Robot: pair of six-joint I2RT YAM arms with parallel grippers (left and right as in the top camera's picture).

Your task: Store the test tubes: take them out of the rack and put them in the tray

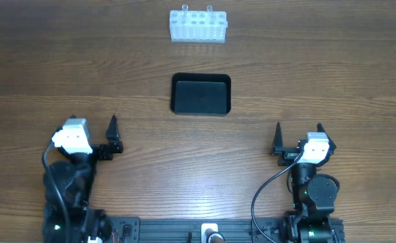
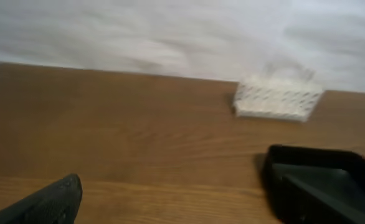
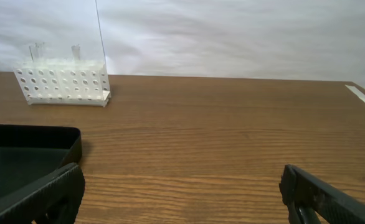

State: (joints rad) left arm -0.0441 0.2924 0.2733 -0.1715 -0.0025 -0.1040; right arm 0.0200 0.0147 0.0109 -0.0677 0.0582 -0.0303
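Far across the table [image 1: 333, 61], on the side away from the arms, stands the white rack [image 1: 198, 28] with two clear test tubes [image 1: 184, 9] upright in it, set apart from each other. I can't tell which row they are in. Between the rack and the arms, a little apart from the rack, lies the black tray [image 1: 173, 94], with no tube in it. None of the task looks done yet, so the step in hand is the first reach for a tube.

Both arms sit low near their bases, well apart from the rack. The right gripper [image 1: 299, 129] has its jaws spread wide with nothing between them. The left gripper [image 1: 94, 127] looks spread too, judging by the one finger [image 2: 52, 202] set far off to the side in its wrist view. It holds nothing.

To do this well, whichever arm goes should pass above the tray, come down over one tube and set a finger on either side of its exposed top, clear of the other tube. A slim, smooth tube will likely slip if pinched off-centre, so close gently and lift straight up until it is free of its hole. The rack looks light, and a slanted pull could drag it along.
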